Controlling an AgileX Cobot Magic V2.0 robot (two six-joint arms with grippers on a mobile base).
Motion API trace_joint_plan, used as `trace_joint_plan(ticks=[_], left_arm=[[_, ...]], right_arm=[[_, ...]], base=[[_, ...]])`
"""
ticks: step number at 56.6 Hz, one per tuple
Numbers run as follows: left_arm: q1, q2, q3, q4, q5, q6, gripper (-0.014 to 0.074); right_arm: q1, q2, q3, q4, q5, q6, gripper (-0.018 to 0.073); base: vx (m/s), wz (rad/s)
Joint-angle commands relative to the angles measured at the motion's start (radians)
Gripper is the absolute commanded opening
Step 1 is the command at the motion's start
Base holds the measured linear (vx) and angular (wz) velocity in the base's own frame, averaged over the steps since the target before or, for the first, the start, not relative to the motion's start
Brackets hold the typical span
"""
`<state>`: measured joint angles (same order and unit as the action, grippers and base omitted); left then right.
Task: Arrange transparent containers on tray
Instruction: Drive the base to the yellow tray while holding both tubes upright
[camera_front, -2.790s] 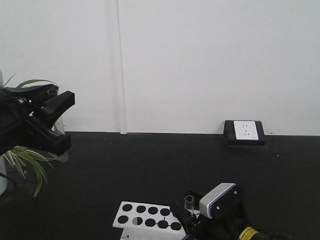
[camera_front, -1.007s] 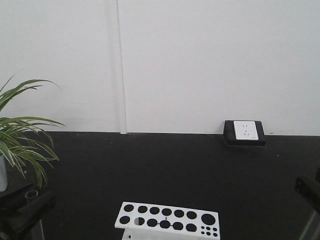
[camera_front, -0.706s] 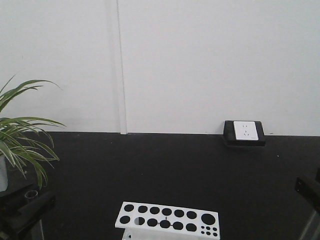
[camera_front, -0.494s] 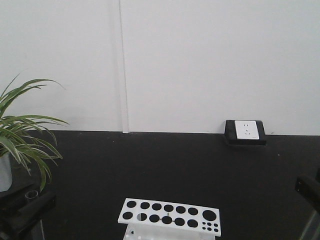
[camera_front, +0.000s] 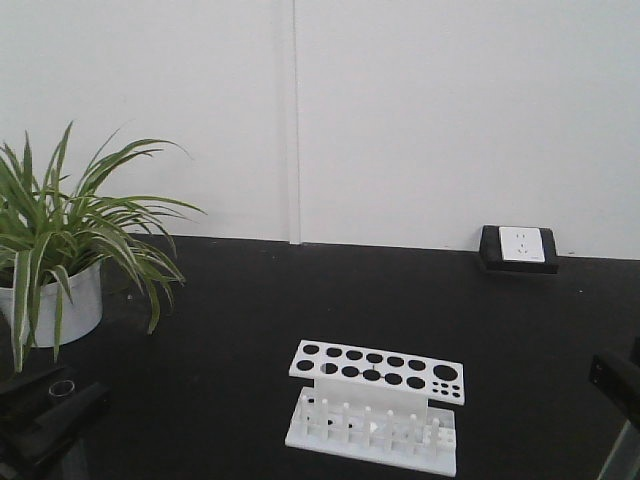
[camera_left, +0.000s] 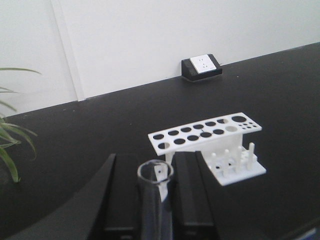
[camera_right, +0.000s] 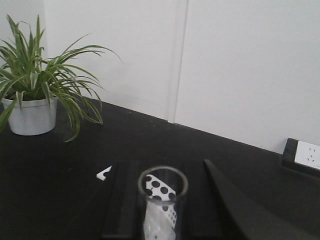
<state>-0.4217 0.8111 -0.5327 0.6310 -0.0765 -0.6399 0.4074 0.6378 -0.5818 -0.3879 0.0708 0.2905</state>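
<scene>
My left gripper (camera_left: 156, 167) is shut on a narrow transparent container (camera_left: 154, 200), a tube standing upright between the black fingers. My right gripper (camera_right: 163, 175) is shut on a wider transparent container (camera_right: 162, 212), also upright. In the front view the left gripper (camera_front: 48, 418) shows at the bottom left with the tube's rim (camera_front: 62, 388), and only a black part of the right gripper (camera_front: 614, 380) shows at the right edge. The tray is out of view.
A white perforated tube rack (camera_front: 375, 400) stands on the black table, ahead of the left gripper (camera_left: 205, 134). A potted spider plant (camera_front: 60, 250) is at the back left. A white socket block (camera_front: 519, 247) sits by the wall.
The front view has pulled back and shifted: the rack and plant now show in full, farther right. Both arms, the left raised and the right down at the rack 2.8 s ago, sit low at the frame's edges.
</scene>
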Motion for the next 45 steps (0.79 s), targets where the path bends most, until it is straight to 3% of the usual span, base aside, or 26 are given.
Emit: trace_joint_plan(ticks=[1, 45], left_arm=[[-0.006, -0.007, -0.028, -0.013, -0.065, -0.007, -0.0006], [-0.006, -0.007, -0.028, -0.013, -0.064, -0.007, -0.0006]], right_arm=[[0.002, -0.001, -0.029, -0.008, -0.079, -0.003, -0.0013], [0.002, -0.001, -0.029, -0.008, -0.080, -0.003, -0.0013]], base=[[-0.26, 0.10], [-0.35, 0.17]])
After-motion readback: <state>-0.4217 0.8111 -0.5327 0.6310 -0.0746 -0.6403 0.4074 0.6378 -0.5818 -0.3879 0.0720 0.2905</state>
